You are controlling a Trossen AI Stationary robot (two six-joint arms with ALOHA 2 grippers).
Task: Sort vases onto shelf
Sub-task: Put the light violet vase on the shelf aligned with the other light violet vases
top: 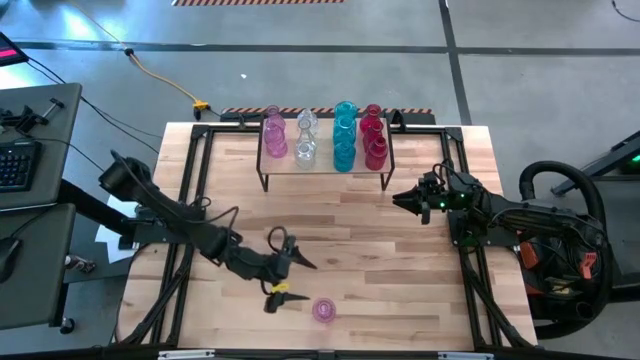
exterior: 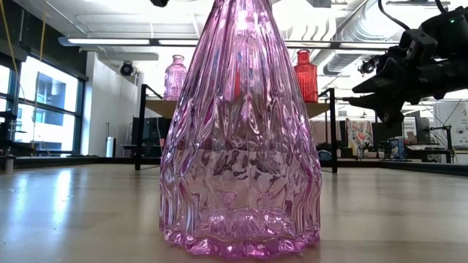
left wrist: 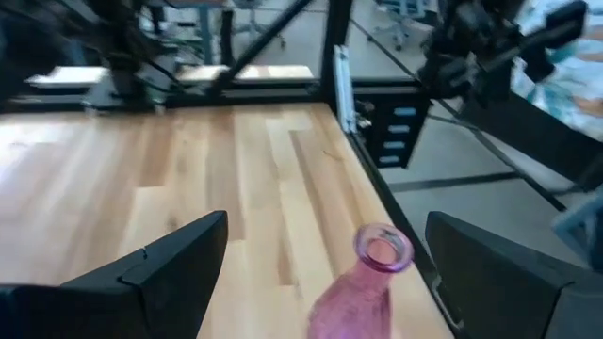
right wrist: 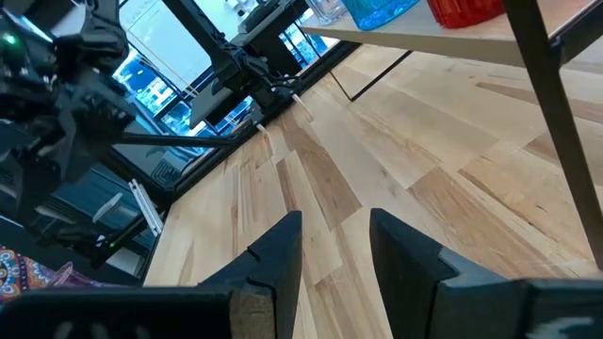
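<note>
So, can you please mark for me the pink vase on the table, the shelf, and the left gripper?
pink vase (top: 324, 310), high view, on its round body.
shelf (top: 325, 167), high view, on the bare front strip of the board.
left gripper (top: 296, 279), high view, midway between its open fingertips.

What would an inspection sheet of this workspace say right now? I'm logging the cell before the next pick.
Surface: slatted wooden table, nothing spilled.
Job's things: shelf carries pink, clear, teal and red vases in columns; one pink vase stands alone on the table near the front edge.
Clutter: nothing seen.
Grippers: left tool open, close beside the lone vase, not touching it; right tool empty, fingers slightly apart, waiting to the right of the shelf.
Cables: yellow cable on the floor behind the table.
Surroundings: keyboard on a desk at left.
</note>
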